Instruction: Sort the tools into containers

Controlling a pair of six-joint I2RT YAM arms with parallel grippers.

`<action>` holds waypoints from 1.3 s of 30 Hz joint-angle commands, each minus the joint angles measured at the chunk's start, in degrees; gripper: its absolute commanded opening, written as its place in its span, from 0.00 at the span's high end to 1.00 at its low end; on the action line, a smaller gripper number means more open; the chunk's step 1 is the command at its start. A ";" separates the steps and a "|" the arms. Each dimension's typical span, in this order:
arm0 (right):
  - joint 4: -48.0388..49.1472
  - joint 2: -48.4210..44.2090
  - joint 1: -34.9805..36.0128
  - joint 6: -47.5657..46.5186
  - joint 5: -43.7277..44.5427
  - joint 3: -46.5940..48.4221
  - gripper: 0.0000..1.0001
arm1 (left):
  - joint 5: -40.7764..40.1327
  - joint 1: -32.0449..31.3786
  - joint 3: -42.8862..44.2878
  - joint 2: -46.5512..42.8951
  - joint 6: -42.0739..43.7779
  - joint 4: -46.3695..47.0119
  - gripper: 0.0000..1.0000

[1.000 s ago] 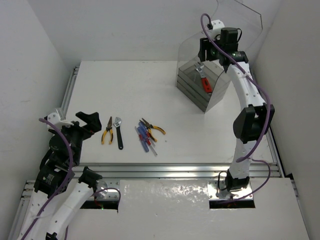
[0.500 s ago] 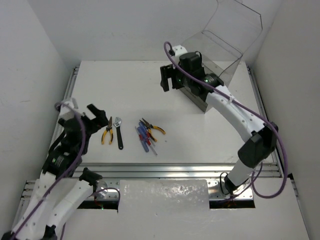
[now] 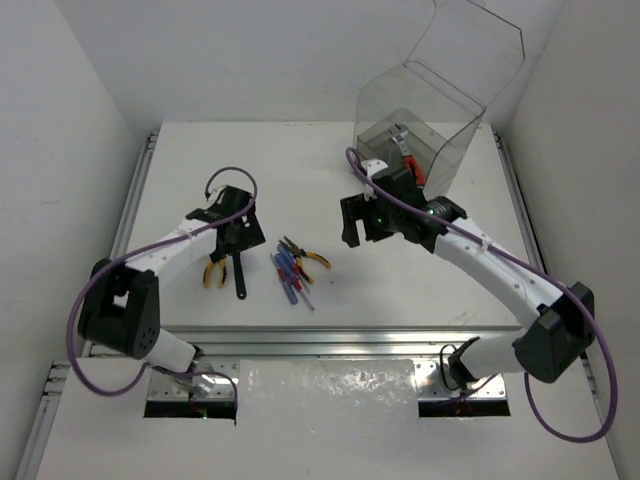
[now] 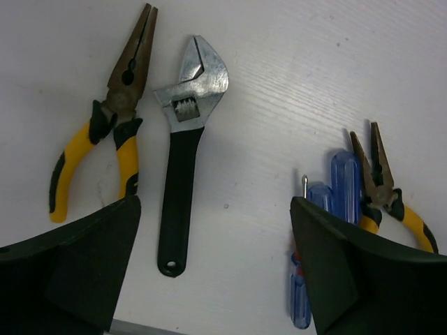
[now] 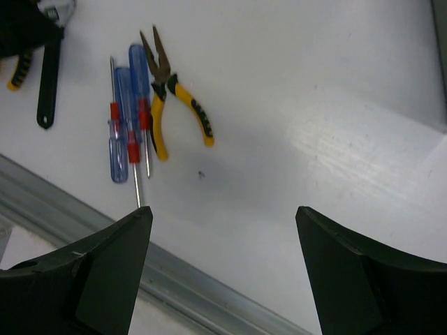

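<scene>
On the white table lie yellow-handled pliers [image 3: 213, 268], a black-handled wrench [image 3: 238, 275], several blue- and red-handled screwdrivers [image 3: 288, 277] and a second pair of yellow pliers [image 3: 308, 257]. My left gripper [image 3: 233, 235] is open and empty above the first pliers [image 4: 105, 132] and the black wrench [image 4: 183, 160], its jaws [image 4: 213, 265] wide apart. My right gripper [image 3: 356, 224] is open and empty, to the right of the screwdrivers [image 5: 129, 132] and second pliers [image 5: 171, 105]. A red-handled wrench [image 3: 406, 160] lies on the grey trays [image 3: 383, 137] inside the transparent box [image 3: 440, 95].
The box's curved cover [image 3: 480, 40] stands raised at the back right. An aluminium rail [image 3: 350, 340] runs along the table's near edge and shows in the right wrist view [image 5: 181, 286]. White walls close in left, right and behind.
My left arm has swung in from the left edge to above the pliers and black wrench. My right arm has left the box and come down towards the middle, near the screwdrivers.
</scene>
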 commanded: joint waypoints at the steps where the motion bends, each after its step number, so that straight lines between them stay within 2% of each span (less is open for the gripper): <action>1: 3.15 -5.07 0.17 1.27 -3.55 -4.53 0.16 | 0.91 0.49 4.46 5.72 -2.35 3.42 0.16; 3: 3.50 -5.87 0.17 1.18 -4.26 -5.94 0.16 | 1.00 0.49 4.82 9.15 -2.26 3.86 0.22; 4: 3.50 -5.87 0.09 0.92 -4.96 -6.38 0.16 | 1.17 0.49 4.73 10.04 -2.44 4.03 0.29; 11: 4.47 -5.87 0.09 0.39 -6.20 -8.05 0.17 | 0.74 0.58 1.21 13.29 -3.40 6.15 0.32; 18: 5.44 -4.90 0.26 1.09 -7.78 -8.05 0.17 | -1.02 0.84 -0.28 12.77 -3.23 6.06 0.32; 20: 6.23 -4.73 0.17 1.53 -8.48 -8.49 0.18 | -0.41 1.02 -1.24 12.95 -3.23 6.58 0.34; 30: 7.11 -2.09 1.23 2.06 -9.36 -7.97 0.18 | -2.51 1.02 -1.34 7.16 -2.79 3.87 0.30; 34: 7.02 -1.13 1.75 2.06 -9.36 -7.62 0.19 | -3.83 1.02 -1.07 6.01 -2.79 2.37 0.26; 39: 6.67 -0.51 2.37 1.71 -9.10 -7.18 0.19 | -4.01 1.02 -1.69 6.00 -2.70 2.98 0.26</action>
